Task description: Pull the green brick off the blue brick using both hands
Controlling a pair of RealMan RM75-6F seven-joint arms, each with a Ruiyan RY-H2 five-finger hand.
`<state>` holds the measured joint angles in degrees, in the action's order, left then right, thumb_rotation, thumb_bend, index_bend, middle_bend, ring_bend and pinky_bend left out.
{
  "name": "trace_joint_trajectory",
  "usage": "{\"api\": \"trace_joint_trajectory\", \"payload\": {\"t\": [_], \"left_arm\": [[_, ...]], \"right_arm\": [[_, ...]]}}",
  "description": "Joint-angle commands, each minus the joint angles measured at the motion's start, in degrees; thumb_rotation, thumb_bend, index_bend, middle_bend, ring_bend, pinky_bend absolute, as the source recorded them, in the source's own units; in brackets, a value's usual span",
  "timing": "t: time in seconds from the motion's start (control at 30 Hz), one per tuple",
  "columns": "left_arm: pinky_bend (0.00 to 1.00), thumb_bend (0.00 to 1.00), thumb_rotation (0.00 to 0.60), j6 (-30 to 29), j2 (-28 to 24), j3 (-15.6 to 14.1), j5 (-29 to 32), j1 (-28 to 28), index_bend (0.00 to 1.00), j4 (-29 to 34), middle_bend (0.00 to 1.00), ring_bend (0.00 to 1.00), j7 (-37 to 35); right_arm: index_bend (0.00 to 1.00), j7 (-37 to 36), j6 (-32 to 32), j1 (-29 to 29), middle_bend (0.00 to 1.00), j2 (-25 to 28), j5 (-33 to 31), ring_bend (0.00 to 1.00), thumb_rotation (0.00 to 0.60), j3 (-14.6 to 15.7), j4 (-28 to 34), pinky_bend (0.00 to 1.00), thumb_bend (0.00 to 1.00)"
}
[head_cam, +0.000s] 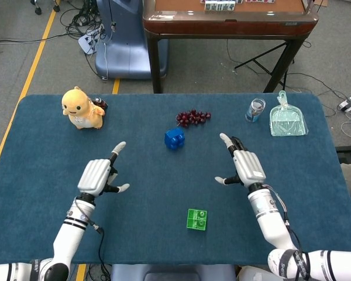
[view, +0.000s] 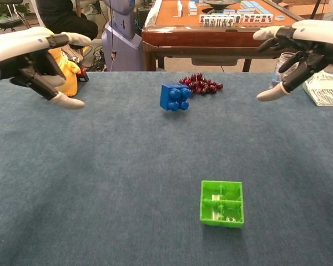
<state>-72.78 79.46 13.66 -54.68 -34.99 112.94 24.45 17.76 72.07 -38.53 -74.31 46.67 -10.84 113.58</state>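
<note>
The green brick (head_cam: 197, 219) (view: 222, 203) lies alone near the front edge of the table, hollow underside up. The blue brick (head_cam: 174, 139) (view: 175, 96) rests apart from it, further back near the middle, tipped so its studs face forward. My left hand (head_cam: 97, 175) (view: 36, 58) hovers at the left, fingers spread, holding nothing. My right hand (head_cam: 245, 165) (view: 299, 50) hovers at the right, fingers also apart and empty. Both hands are well away from both bricks.
A yellow plush toy (head_cam: 82, 108) sits at the back left. A bunch of dark red grapes (head_cam: 193, 117) lies just behind the blue brick. A clear jar and a clear green dustpan (head_cam: 288, 120) stand at the back right. The blue cloth (head_cam: 164, 193) covers the table.
</note>
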Motion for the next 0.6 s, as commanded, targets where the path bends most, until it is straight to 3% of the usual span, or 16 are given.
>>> {"api": "trace_joint_trajectory", "payload": {"t": [0.03, 0.13, 0.23, 0.37, 0.6], "left_arm": [[0.95, 0.00, 0.600, -5.14, -1.55, -2.54, -3.39, 3.94, 0.09, -1.38, 0.67, 0.69, -0.60], [0.76, 0.00, 0.600, -6.27, -3.71, -3.89, -4.38, 6.29, 0.09, -2.28, 0.42, 0.48, -2.49], [0.58, 0.00, 0.600, -7.14, -6.59, -4.85, -5.09, 8.97, 0.10, -3.88, 0.27, 0.32, -5.54], [0.45, 0.00, 0.600, -8.58, -9.03, -5.64, -6.74, 12.26, 0.16, -6.89, 0.24, 0.27, -10.49], [0.44, 0.00, 0.600, -12.57, -12.91, -8.31, -12.05, 18.45, 0.23, -10.24, 0.24, 0.27, -17.25]], "right_arm": [[0.00, 1.68, 1.92, 2.39, 0.10, 2.20, 3.31, 0.00, 0.600, 2.53, -0.27, 0.19, 0.00], [0.00, 1.49, 2.57, 4.09, 0.10, 3.52, 5.60, 0.00, 0.600, 3.96, -0.77, 0.19, 0.00], [0.00, 0.57, 3.08, 6.24, 0.10, 5.23, 8.41, 0.00, 0.600, 5.56, -1.39, 0.19, 0.00], [0.01, -0.42, 4.25, 8.90, 0.10, 6.58, 12.18, 0.00, 0.600, 7.48, -3.05, 0.19, 0.00], [0.05, -1.63, 6.61, 13.86, 0.12, 8.35, 17.31, 0.00, 0.600, 10.77, -6.30, 0.19, 0.00]]}}
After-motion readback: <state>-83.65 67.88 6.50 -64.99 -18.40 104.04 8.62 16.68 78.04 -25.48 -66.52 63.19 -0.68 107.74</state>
